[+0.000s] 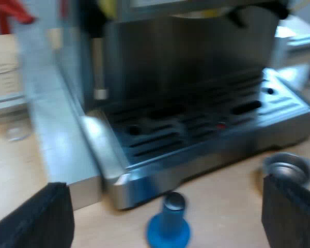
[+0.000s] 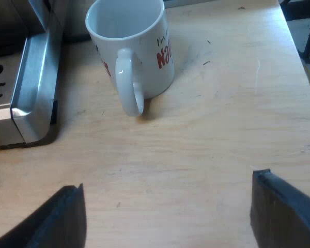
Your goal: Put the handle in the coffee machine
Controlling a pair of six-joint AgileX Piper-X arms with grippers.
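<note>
The left gripper [image 1: 163, 183] hangs low over the wooden table [image 1: 222, 206], jaws spread wide and empty. Between its fingers a blue tamper [image 1: 168, 225] stands upright, just before the drip tray [image 1: 196, 129] of the espresso machine [image 1: 186, 57]. The metal holder [image 1: 287, 166] lies on the table near the tray's corner, its handle hidden behind one finger. The right gripper [image 2: 169, 181], jaws likewise spread and empty, hangs over the table. Beyond it a white mug [image 2: 139, 46] stands upright near the machine's base.

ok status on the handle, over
Left gripper open, facing the espresso machine. Right gripper open, near the mug. Metal holder loose on the table by the drip tray, not locked in. Blue tamper upright before the tray.
</note>
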